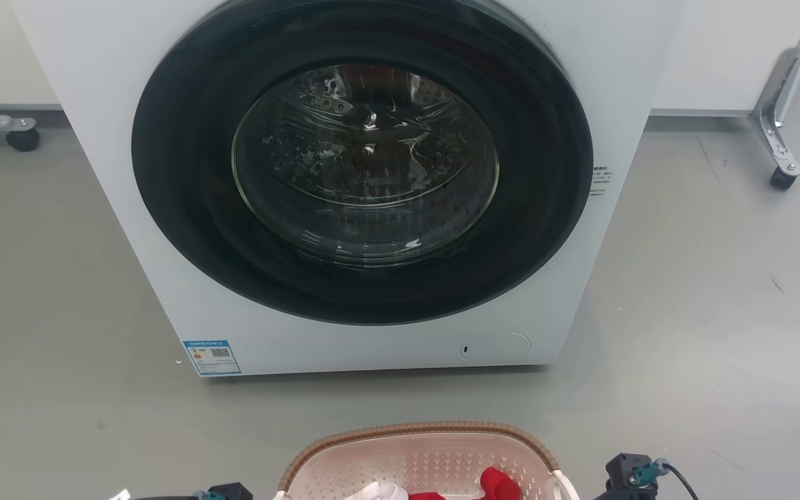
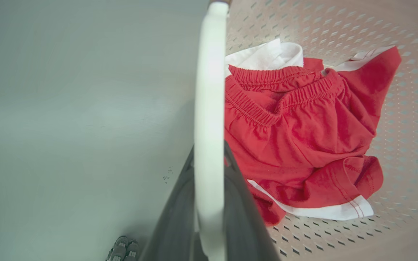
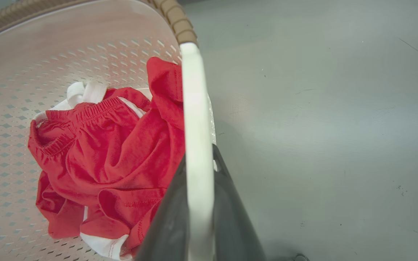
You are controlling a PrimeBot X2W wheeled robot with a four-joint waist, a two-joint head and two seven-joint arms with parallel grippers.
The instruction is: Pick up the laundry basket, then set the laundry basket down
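Left gripper (image 2: 210,150): jaws clamped on left white handle (image 2: 209,90), one finger each side. Right gripper (image 3: 199,156): jaws clamped likewise on right white handle (image 3: 193,108). Laundry basket (image 1: 428,426) holds red shorts (image 2: 303,145) and white garment (image 2: 267,54). Basket in front of washing machine (image 1: 344,347), over grey floor (image 1: 705,312); lifted or resting, cannot tell.

A white washer (image 1: 386,340) stood on the grey floor (image 1: 705,312) near its far edge. Its round dark door (image 1: 362,160) was shut, and the steel drum showed through the glass. A blue label (image 1: 212,357) sat at the washer's lower left corner. A caster (image 1: 23,139) stood off to its left, a second caster (image 1: 782,178) on a metal leg to its right. Red shorts (image 2: 296,137) with white trim lay crumpled over a white cloth (image 2: 267,56).
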